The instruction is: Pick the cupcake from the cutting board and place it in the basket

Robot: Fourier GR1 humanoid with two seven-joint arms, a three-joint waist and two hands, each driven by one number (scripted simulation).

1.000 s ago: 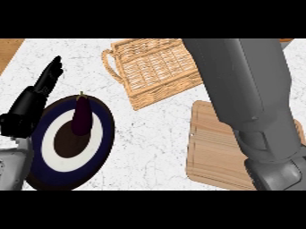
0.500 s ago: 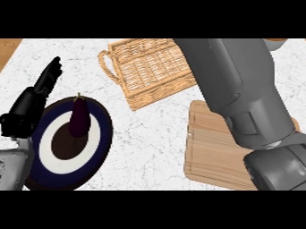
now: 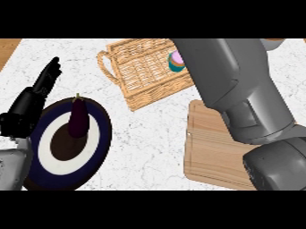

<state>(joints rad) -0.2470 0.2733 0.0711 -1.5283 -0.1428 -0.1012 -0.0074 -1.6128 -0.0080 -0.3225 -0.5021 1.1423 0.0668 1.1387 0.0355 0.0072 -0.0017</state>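
So the right forearm [image 3: 244, 98] takes up most of the right side here, a big grey limb running from the lower right corner up toward the top, and it lies across the right end of the wicker basket [image 3: 142, 71]. The right hand itself is hidden past the arm, so I can't tell whether it's open, closed or holding anything. The cupcake [image 3: 175, 61] shows only as a small sliver, pink top with a teal band under it, right at the arm's edge and over the basket's right end; whether it sits on the basket floor or hangs above it, I can't tell. The cutting board [image 3: 212, 150] lies below the basket on the white marbled table [image 3: 142, 129], partly covered by the arm, and the part I can see is bare wood. Over on the left, the left hand [image 3: 33, 98] is resting with its black fingers straight and pointing up and away, holding nothing, right at the upper left edge of a dark blue plate [image 3: 97, 143] with a white ring. An eggplant [image 3: 78, 118] lies on that plate, stem pointing up toward the basket.
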